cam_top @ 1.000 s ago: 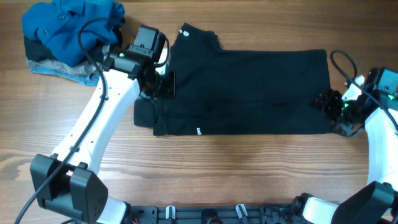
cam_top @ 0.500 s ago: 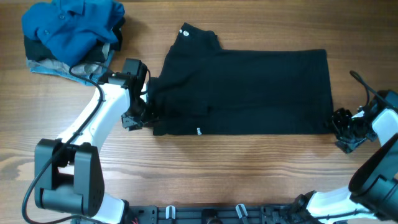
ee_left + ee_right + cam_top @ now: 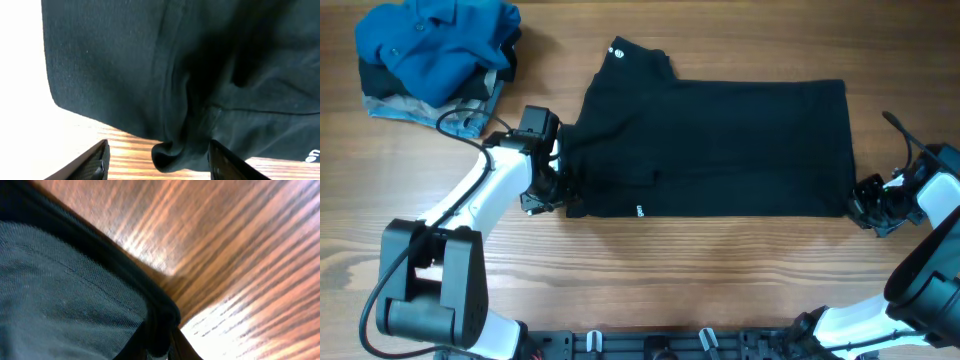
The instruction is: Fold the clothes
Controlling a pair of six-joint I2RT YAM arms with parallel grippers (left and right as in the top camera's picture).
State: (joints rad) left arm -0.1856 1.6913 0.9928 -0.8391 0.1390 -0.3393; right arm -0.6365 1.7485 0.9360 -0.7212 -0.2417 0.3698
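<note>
Wooden table (image 3: 720, 270) | one black T-shirt (image 3: 720, 140) flat | left pincer (image 3: 159, 158) released | right pincer (image 3: 864, 200) grasping its hem

Wooden table (image 3: 720, 270), black T-shirt (image 3: 740, 150) spread flat mid-table, blue shirt (image 3: 430, 45) heaped over denim piece (image 3: 420, 112) far left

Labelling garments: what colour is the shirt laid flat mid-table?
T-shirt: plain black, best seen in the overhead view.

- The right gripper (image 3: 867, 200) blends into the black T-shirt (image 3: 720, 145) edge from overhead; the right wrist view is blurred, so its grip cannot be told
- The left gripper (image 3: 160, 162) is cut off by the bottom edge
- The white tag (image 3: 314, 156) is cropped and unreadable
- The blue shirt (image 3: 430, 45) hides most of the denim piece (image 3: 430, 112)
</note>
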